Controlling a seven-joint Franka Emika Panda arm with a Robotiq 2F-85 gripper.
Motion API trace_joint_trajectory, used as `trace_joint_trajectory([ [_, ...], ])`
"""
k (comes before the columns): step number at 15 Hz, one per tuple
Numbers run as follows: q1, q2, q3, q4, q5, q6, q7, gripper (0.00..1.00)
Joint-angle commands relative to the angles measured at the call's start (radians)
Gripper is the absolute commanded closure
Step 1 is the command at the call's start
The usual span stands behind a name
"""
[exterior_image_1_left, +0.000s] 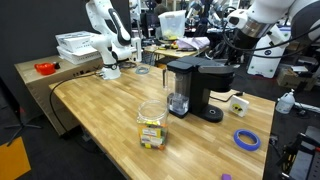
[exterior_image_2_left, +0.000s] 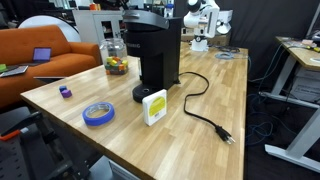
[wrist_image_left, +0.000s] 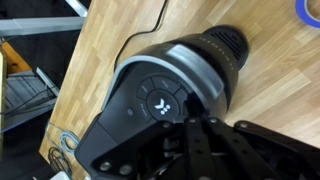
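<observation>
I'm looking over a long butcher-block table (exterior_image_1_left: 100, 115) that fills the middle of a busy lab. In an exterior view a black curtain (exterior_image_1_left: 30, 25) hangs behind the table's far left corner, and cluttered workbenches (exterior_image_1_left: 180, 30) crowd the far side of the room. In an exterior view an orange sofa (exterior_image_2_left: 45, 75) sits just left of the table. A second desk (exterior_image_2_left: 300, 55) stands on metal legs to the right, with dark grey floor (exterior_image_2_left: 268, 162) between the two. The light is even and soft across the wood.

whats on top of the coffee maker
The shut gripper hangs over the lid of the coffee maker, beside its button panel. The lid beneath it is covered, so contact cannot be told.
</observation>
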Motion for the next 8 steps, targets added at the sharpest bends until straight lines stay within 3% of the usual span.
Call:
trace_joint_trajectory([
  [1, -0.025, 0.036, 0.033, 0.010, -0.011, -0.097, 0.177, 1.00],
  [5, -0.012, 0.056, 0.031, 0.035, 0.029, -0.133, 0.295, 1.00],
  [8, 0.007, 0.077, 0.022, 0.056, 0.139, -0.151, 0.337, 1.00],
])
